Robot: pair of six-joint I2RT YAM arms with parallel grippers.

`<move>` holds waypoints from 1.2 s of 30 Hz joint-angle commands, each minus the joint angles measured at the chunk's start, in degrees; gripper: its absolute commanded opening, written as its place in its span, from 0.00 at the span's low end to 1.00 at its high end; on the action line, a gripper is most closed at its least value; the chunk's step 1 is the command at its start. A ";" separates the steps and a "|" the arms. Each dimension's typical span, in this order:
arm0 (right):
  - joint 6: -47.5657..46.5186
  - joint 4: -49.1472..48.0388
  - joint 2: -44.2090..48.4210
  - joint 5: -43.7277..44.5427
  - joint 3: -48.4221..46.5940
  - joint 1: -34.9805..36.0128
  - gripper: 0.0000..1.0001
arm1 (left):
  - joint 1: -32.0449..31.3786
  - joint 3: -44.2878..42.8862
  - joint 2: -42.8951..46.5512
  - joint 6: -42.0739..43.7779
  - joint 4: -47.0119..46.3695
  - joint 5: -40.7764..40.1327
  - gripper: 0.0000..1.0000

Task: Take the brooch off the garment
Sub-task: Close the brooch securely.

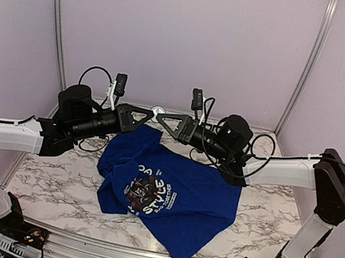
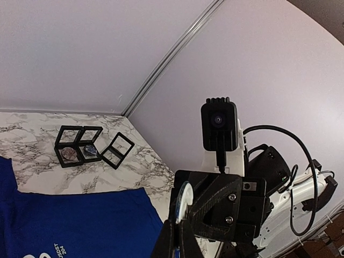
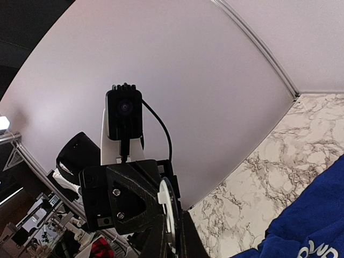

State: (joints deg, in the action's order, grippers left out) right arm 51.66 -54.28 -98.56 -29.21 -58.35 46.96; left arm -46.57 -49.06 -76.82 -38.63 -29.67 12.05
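Edges and room: the T-shirt lies crumpled on the marble table, one hem corner close to the table's front edge. There is open marble to the shirt's left and right. A narrower strip runs behind the shirt to the back wall.

Counts: one shirt, one brooch, two grippers, and three black-framed display cases, two standing together and the third just beside them.

Brooch: a small round pale disc, held in the air above the shirt's back corner and apart from the fabric. The left gripper and right gripper meet tip to tip at it.

Right gripper: jaws narrow, closed on the brooch rim. The right wrist view shows the disc edge-on, running down between that gripper's own fingers.

Left gripper: jaws pressed together, with the brooch right at the tips. Cannot tell whether they pinch it.

Views: the display cases, behind the shirt, show only in the left wrist view. The panda print on the shirt shows only from the top. Each wrist view catches part of the blue shirt with some white lettering.
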 commanded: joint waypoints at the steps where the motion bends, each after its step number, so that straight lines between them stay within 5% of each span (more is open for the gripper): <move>1: 0.00 0.56 -0.57 3.47 -1.51 1.02 0.06 | -3.30 -0.66 0.33 -1.00 0.08 3.60 0.00; 36: -4.30 1.15 3.43 15.49 1.21 2.78 0.08 | -6.17 2.43 0.27 -8.84 -8.41 -2.64 0.00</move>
State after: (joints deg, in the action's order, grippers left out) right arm 50.22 -55.35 -95.66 -18.85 -56.62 49.69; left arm -50.33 -47.11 -76.82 -46.74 -36.75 4.84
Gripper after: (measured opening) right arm 0.075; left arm 0.014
